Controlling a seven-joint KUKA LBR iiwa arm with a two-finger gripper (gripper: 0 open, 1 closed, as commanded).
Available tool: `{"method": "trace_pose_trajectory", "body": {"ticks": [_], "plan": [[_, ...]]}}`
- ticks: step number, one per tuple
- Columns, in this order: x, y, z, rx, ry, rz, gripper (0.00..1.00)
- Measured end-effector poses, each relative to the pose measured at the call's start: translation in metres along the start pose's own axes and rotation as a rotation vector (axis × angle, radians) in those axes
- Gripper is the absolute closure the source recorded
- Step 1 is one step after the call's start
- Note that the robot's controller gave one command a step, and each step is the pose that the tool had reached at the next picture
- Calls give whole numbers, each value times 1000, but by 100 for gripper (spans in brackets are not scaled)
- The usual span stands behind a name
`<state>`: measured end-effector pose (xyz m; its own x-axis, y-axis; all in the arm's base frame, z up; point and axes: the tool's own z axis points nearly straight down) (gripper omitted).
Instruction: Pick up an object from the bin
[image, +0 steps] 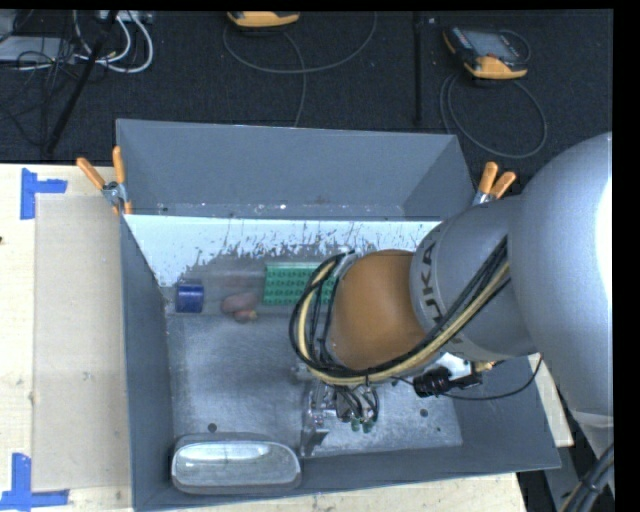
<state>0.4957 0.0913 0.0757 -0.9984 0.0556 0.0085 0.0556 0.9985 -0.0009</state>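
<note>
claw (335, 412) low in bin (200, 390) beside clear oval case (235, 463) at front wall, opening can't tell, nothing seen held; case looks stiff, slick, light, so pinch across its narrow width.

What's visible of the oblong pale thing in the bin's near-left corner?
The oblong pale thing is a long rounded shape with a grey rim and a glossy, clear-looking top. It lies flat on the bin floor along the near wall, long axis left to right. Its right end sits beside the gripper; contact cannot be told.
</note>
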Motion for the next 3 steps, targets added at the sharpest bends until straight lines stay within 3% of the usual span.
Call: {"method": "trace_pose_trajectory", "body": {"ticks": [1,2,3], "plan": [[-30,-53,4,-3,-12,27,0],[-31,-52,2,-4,-17,28,100],[-33,-87,-153,1,-16,-199,100]]}}
